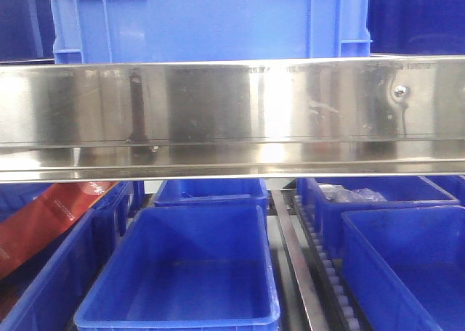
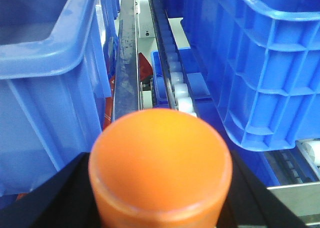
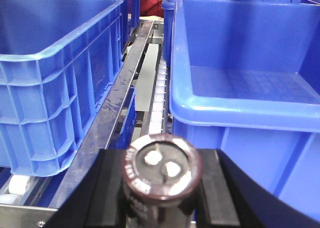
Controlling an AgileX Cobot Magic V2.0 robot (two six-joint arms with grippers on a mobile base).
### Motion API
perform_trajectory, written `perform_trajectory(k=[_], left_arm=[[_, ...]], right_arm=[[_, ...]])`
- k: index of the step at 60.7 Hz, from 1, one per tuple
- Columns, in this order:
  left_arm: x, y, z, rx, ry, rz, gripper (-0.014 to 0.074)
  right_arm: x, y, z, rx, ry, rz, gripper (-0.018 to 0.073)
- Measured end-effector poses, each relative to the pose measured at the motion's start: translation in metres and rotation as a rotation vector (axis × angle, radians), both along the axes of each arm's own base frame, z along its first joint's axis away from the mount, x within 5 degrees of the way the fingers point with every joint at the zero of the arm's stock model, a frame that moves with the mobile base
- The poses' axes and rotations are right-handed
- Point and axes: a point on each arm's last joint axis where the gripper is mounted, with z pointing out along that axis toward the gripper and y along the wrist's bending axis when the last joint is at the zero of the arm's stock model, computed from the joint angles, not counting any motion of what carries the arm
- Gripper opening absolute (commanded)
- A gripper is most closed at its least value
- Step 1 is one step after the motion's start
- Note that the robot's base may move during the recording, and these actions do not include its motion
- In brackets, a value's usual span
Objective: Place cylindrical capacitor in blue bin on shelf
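Two pincers work among the blue bins of the stainless-steel shelf, whose broad shiny front rail fills the middle of the front view. At bottom centre of the right wrist view, the right pincer is clamped on the cylindrical capacitor. Its black fingers press on either side of the dark body, and the jaws are parted only by the part's width. The capacitor's silvery top, with two pale terminals, faces the camera.

The capacitor hangs outside any bin, over the near end of the roller track and beside the steel rail that runs up the frame. A blue bin lies just to the right, its near rim above the part in the frame, and another bin stands at left. Which one is meant cannot be told, though the right-hand bin looks the closer.

Done well, the step calls for lifting the capacitor clear of that rim and carrying it over the bare floor of the bin. The jaws should part only once it is low inside, so it neither clips the lip nor drops onto the rollers.

In the left wrist view, the left pincer appears closed on an orange cylinder, gripped on both sides, that fills the lower centre.
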Motion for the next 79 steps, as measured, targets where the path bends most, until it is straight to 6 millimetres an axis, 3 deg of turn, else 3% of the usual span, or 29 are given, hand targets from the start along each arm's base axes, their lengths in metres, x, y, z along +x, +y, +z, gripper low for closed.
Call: perform_trajectory(k=[35,46,59,70,79], left_arm=[[0.002,-0.001,0.003,-0.003,-0.019,-0.001,-0.0111],[0.018,-0.010,0.034,0.007,-0.055,-0.048,-0.0111],[0.061,-0.062,0.091,0.025,-0.142,-0.244,-0.0111],[0.113,-0.117,0.118,0.020,-0.178,-0.340,-0.0111],[0.165,-0.153,0.108,0.002,-0.153,-0.360,-0.0111]], right_arm=[[0.000,0.000,0.000,0.000,0.000,0.000,-0.0142],[0.000,0.000,0.000,0.000,0.000,0.000,-0.0142],[0.000,0.000,0.000,0.000,0.000,0.000,-0.0142],[0.000,0.000,0.000,0.000,0.000,0.000,-0.0142],[0.000,0.000,0.000,0.000,0.000,0.000,-0.0142]])
